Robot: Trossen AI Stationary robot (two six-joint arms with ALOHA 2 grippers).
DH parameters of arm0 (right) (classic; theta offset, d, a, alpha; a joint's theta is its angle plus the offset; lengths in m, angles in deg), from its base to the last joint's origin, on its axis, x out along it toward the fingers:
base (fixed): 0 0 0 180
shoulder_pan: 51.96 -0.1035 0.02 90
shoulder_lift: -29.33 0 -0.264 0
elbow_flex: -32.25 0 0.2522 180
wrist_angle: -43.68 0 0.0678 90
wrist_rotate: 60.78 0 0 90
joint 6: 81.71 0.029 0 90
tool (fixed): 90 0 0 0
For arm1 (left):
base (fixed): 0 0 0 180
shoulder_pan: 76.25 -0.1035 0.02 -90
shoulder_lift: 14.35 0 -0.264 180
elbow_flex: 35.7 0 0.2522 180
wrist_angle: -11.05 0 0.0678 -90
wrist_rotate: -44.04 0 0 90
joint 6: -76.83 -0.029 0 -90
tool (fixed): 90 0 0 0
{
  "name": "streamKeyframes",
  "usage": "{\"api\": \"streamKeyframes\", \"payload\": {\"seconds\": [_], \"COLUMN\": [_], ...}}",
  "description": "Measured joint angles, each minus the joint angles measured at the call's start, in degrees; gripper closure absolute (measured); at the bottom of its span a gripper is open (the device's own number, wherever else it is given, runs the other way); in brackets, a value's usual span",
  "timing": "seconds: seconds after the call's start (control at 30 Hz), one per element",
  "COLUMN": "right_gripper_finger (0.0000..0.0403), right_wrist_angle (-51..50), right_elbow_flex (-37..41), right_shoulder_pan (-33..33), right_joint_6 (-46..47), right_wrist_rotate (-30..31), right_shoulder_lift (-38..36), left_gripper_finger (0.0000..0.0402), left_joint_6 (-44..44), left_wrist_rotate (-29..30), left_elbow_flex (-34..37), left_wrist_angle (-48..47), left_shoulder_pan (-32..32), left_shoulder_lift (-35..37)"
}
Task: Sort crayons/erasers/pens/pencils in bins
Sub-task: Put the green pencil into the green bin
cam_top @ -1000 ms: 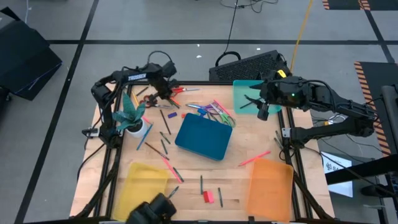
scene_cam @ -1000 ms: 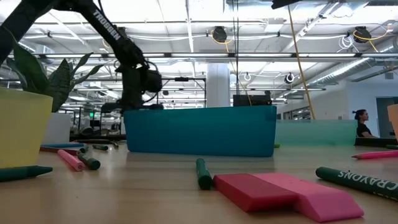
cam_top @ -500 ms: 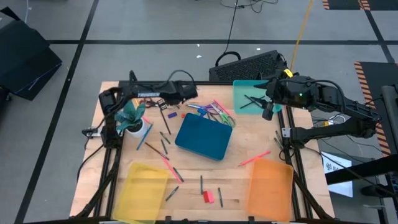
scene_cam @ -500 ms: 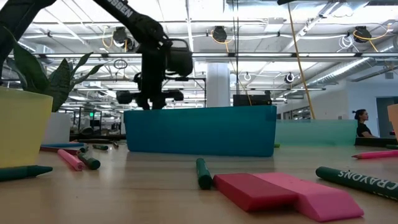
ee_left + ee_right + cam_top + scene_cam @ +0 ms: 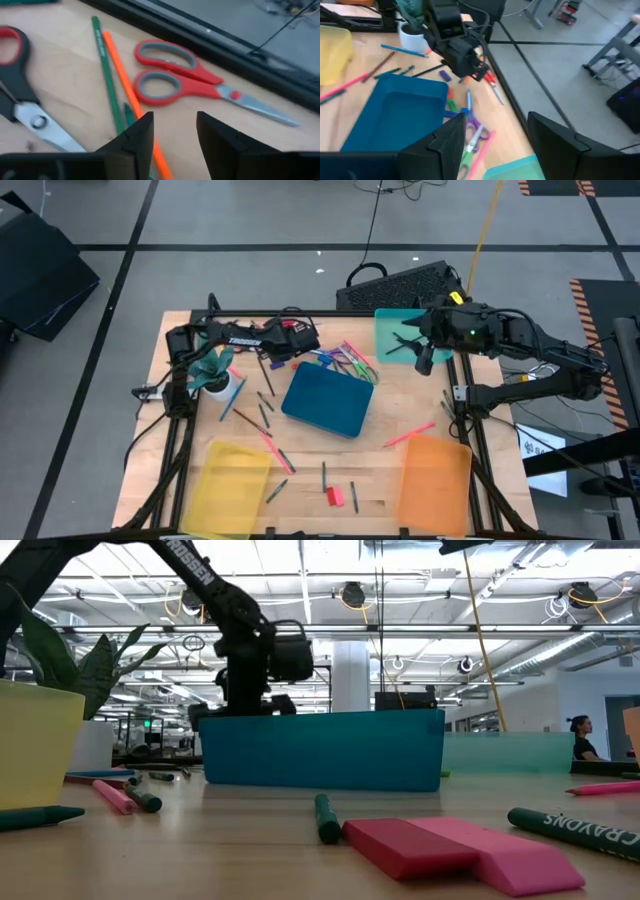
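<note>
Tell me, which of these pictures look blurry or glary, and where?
Low view: the red eraser and pink eraser up close look soft, and ceiling lights glare white behind the dark blue bin. Left wrist view: the left gripper is blurred, while the red scissors are fairly sharp. High view: even light, faint shadows.

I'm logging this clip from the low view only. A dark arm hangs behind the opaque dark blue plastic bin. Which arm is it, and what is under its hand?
Observer: It is the left arm. The left hand is near the table's far edge, above red-handled metal scissors.
Operator: Is it holding anything?
Observer: No. Its wrist view shows the fingers open and empty, with a thin green pencil and a thin orange pencil lying below them.
Operator: And the right arm?
Observer: The right hand hangs open at the edge of the translucent teal plastic bin.
</note>
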State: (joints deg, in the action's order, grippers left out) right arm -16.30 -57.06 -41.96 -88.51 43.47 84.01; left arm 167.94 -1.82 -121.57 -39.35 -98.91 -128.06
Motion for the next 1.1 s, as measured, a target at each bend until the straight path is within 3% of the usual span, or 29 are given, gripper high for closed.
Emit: {"api": "streamKeyframes", "payload": {"seconds": [0.23, 0.47, 0.63, 1.03, 1.1], "right_gripper_finger": [0.0197, 0.0197, 0.0197, 0.0197, 0.0197], "right_wrist_angle": [-0.77, -0.55, -0.37, -0.37, -0.37], "right_elbow_flex": [0.0, 0.0, 0.0, 0.0, 0.0], "right_shoulder_pan": [-0.9, -3.05, -4.46, -6.05, -6.05], "right_joint_6": [2.11, 3.16, 5.28, 6.16, 6.16], "right_wrist_rotate": [-1.26, -1.06, -1.06, -0.88, -0.88], "right_shoulder_lift": [0.8, 1.92, 2.95, 3.25, 3.25], "left_gripper_finger": [0.025, 0.025, 0.025, 0.025, 0.025], "left_joint_6": [-2.66, -7.35, -7.45, -6.36, -4.67], "left_wrist_rotate": [0.76, -5.21, -8.39, -9.49, -7.34], "left_elbow_flex": [2.7, 6.59, 7.38, 7.58, 7.62], "left_wrist_angle": [0.62, 9.14, 8.89, 6.41, 5.51], "left_shoulder_pan": [-1.96, -4.53, -5.83, -2.07, -1.33], "left_shoulder_lift": [-0.29, -0.24, -0.11, 1.69, 2.7]}}
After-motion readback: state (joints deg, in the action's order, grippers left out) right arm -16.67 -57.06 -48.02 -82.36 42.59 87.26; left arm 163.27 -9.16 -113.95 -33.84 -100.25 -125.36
